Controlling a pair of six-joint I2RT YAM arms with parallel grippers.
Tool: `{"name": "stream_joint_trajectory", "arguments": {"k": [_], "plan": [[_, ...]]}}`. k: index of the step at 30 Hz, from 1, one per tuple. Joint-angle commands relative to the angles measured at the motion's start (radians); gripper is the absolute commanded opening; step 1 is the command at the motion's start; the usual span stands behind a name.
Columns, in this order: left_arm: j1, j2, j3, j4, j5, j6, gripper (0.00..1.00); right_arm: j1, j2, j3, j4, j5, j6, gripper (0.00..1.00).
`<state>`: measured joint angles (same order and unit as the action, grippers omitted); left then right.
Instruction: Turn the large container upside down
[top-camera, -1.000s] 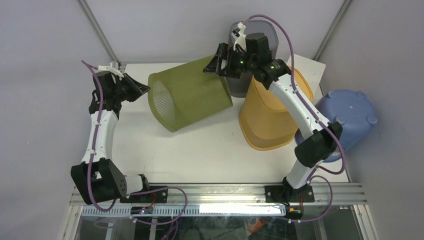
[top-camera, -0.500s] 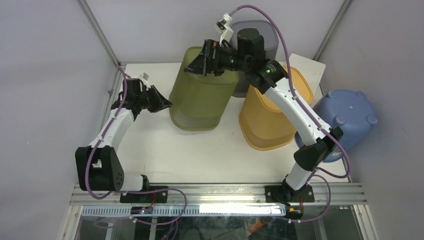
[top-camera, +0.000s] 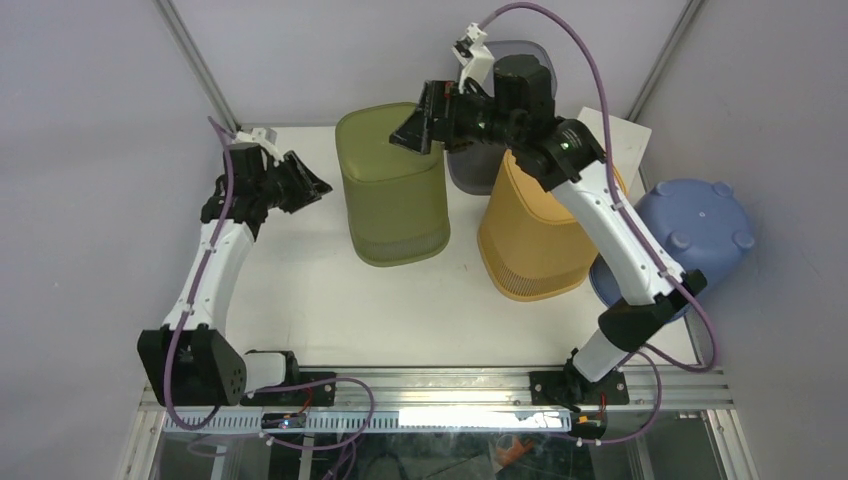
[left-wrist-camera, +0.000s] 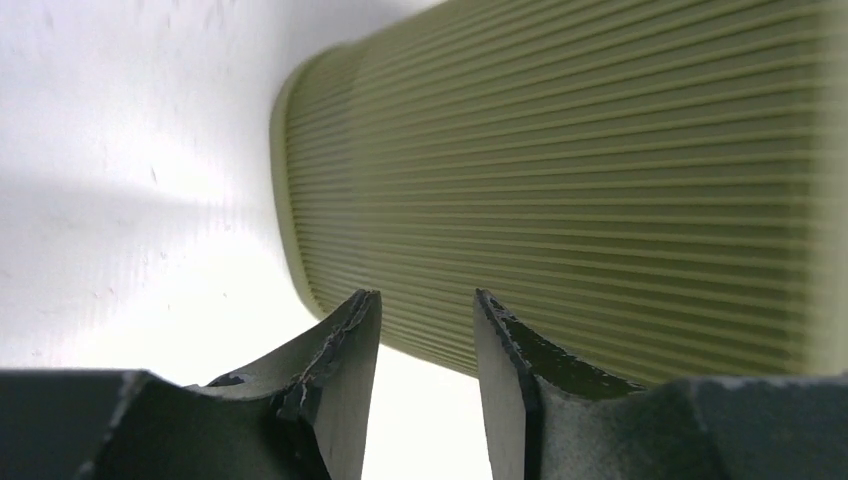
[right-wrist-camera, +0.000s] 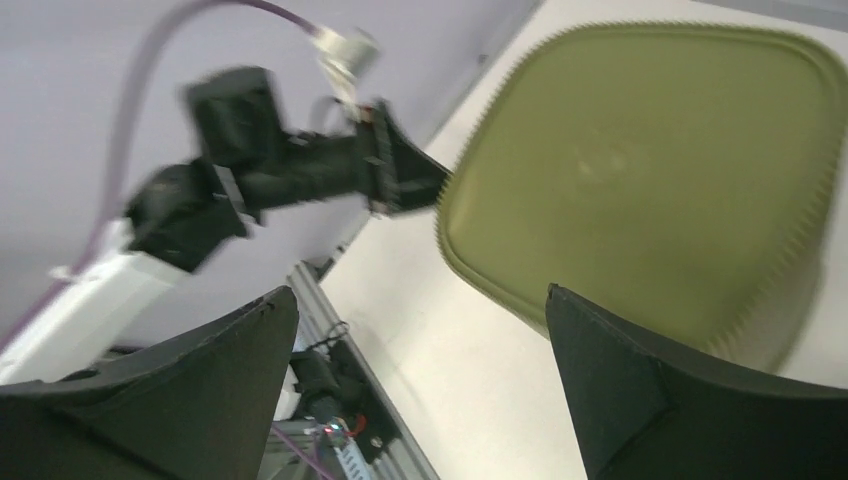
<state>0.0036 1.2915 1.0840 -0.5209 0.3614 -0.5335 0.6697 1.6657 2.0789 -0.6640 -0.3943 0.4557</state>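
Note:
The large container (top-camera: 395, 200), an olive-green ribbed bin, stands on the white table (top-camera: 400, 300) with its closed base facing up and its rim down. My left gripper (top-camera: 318, 186) hovers just left of it, apart from its wall, jaws parted with nothing between them. In the left wrist view the ribbed side (left-wrist-camera: 600, 180) fills the frame beyond the left gripper (left-wrist-camera: 425, 295). My right gripper (top-camera: 407, 127) hangs wide open over the right edge of the base, holding nothing. The right wrist view looks down past the right gripper (right-wrist-camera: 420, 300) onto the smooth base (right-wrist-camera: 650, 190).
An orange ribbed basket (top-camera: 545, 240) stands right of the green bin. A dark grey bin (top-camera: 470, 175) stands behind, between the two. A blue bin (top-camera: 690, 235) sits bottom-up off the table's right edge. The frame posts rise at the back corners.
The green bin went from lying on its side to standing base-up. My right gripper came off it and rose. The left gripper opened a little and drew back left.

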Motion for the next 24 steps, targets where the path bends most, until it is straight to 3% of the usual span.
{"name": "stream_joint_trajectory", "arguments": {"k": [1, 6, 12, 18, 24], "plan": [[-0.001, -0.16, 0.155, -0.055, -0.077, 0.065, 0.43, -0.008, -0.189, -0.158, -0.067, 0.176, -0.127, 0.99], [-0.002, -0.283, 0.218, -0.06, 0.003, 0.086, 0.51, -0.007, -0.387, -0.505, 0.01, 0.205, -0.188, 0.99], [-0.032, -0.373, 0.163, -0.025, 0.166, 0.06, 0.59, 0.022, -0.406, -0.645, 0.033, 0.196, -0.265, 0.98], [-0.057, -0.447, 0.065, -0.024, 0.18, 0.062, 0.66, 0.028, -0.245, -0.586, 0.117, 0.274, -0.323, 0.99], [-0.059, -0.484, -0.017, -0.026, 0.178, 0.047, 0.67, 0.027, 0.066, -0.305, 0.188, 0.278, -0.271, 0.99]]}}
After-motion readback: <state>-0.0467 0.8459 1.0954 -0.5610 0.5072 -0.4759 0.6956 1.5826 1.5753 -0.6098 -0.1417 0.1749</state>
